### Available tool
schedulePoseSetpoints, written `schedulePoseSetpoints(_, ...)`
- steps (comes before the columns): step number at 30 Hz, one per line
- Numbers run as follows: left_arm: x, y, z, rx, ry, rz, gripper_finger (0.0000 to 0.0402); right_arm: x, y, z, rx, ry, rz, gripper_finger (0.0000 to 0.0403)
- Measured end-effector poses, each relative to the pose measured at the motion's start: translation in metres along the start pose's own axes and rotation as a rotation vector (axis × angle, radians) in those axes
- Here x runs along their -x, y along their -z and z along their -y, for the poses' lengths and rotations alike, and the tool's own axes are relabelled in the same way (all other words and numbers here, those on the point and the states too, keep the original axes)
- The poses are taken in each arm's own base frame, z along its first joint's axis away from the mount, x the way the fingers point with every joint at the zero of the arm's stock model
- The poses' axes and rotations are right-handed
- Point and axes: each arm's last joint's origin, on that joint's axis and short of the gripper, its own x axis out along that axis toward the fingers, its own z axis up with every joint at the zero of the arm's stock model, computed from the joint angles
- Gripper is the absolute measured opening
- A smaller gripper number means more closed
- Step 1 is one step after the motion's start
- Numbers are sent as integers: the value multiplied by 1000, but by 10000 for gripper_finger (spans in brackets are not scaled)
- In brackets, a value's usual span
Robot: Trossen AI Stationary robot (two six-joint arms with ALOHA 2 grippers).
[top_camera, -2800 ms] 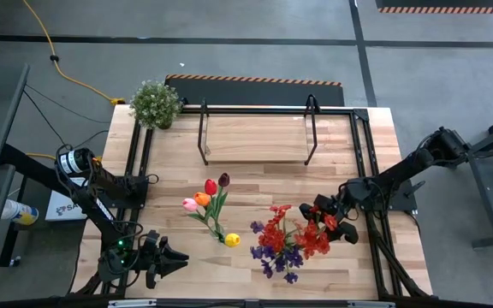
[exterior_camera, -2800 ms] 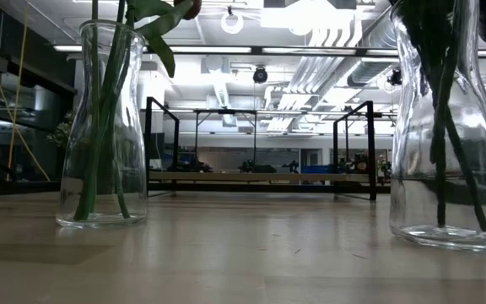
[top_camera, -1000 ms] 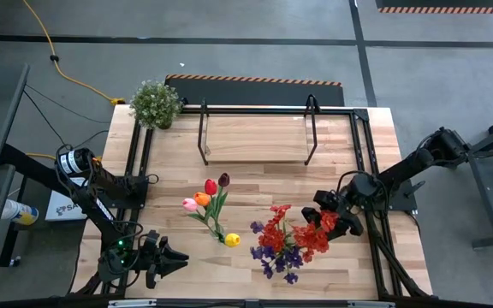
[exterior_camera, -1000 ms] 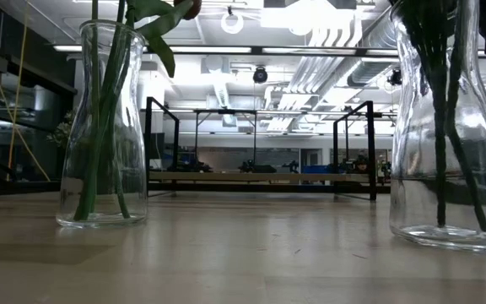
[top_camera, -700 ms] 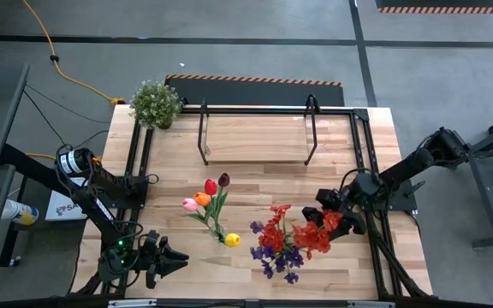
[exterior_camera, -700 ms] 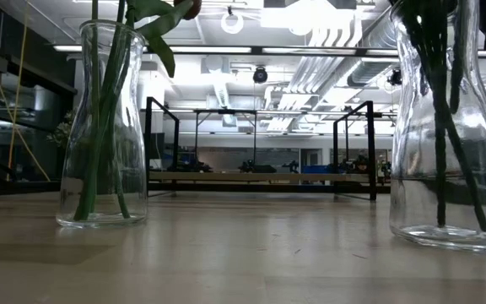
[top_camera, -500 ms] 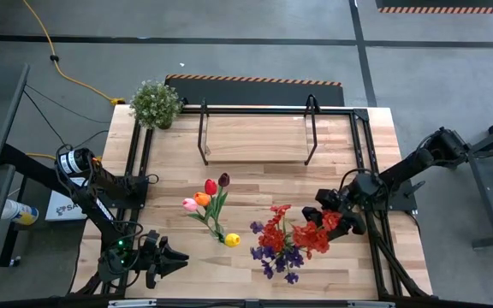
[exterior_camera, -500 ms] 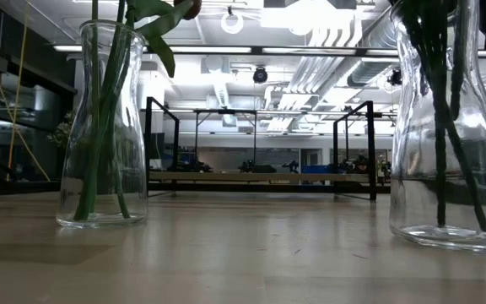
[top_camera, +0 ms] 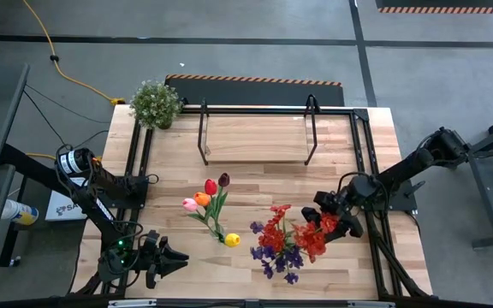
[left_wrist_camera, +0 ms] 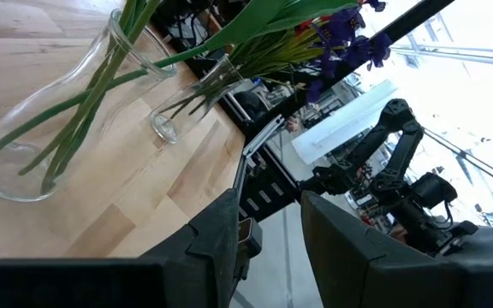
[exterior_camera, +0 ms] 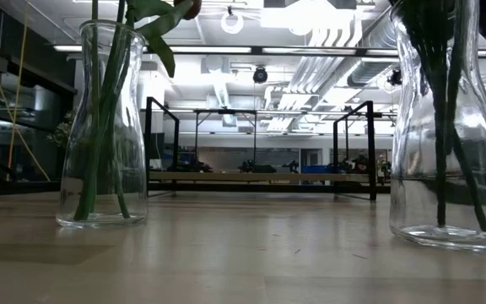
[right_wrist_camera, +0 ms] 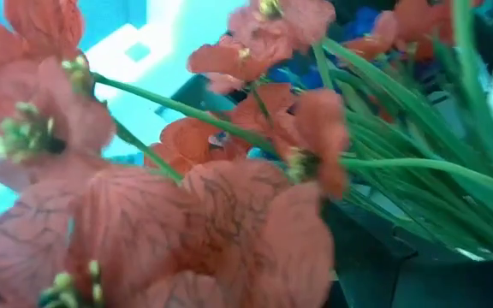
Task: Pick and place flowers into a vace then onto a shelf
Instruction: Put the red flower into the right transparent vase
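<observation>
My right gripper (top_camera: pixel 332 221) sits against the right edge of the red sprays (top_camera: pixel 291 233) in the right vase (exterior_camera: pixel 445 127); whether it pinches a stem I cannot tell. The stems stand upright, the shelf (top_camera: pixel 255 137) lies far and central. My left gripper (top_camera: pixel 178 259) waits near-left, fingers apart, empty.

**Plank tabletop and its load**

A light-wood plank tabletop (top_camera: pixel 246 184) is seen from above, edged on both sides by black rails. At its far side the shelf (top_camera: pixel 255 137) is set, a pale board held in a thin black frame with upright loops. A bushy green potted plant (top_camera: pixel 155 103) is placed at the far left corner. Nearer the front, two clear glass vases are stood well apart: the left vase (exterior_camera: pixel 101 127) is filled with tulips (top_camera: pixel 208 198), the right vase (exterior_camera: pixel 444 127) with red and purple sprays (top_camera: pixel 288 239).
</observation>
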Motion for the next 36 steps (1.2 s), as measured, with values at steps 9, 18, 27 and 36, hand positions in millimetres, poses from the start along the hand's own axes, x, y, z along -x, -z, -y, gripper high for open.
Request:
schedulePoseSetpoints(9,0,0,0,1,0,0,163,0,1,2,38,19,1,179)
schedulePoseSetpoints(18,0,0,0,0,0,0,163,0,-1,2,33,51,46,179)
schedulePoseSetpoints(27,0,0,0,0,0,0,163,0,-1,2,31,51,45,179)
schedulePoseSetpoints(36,0,0,0,0,0,0,163,0,-1,2,27,48,42,215)
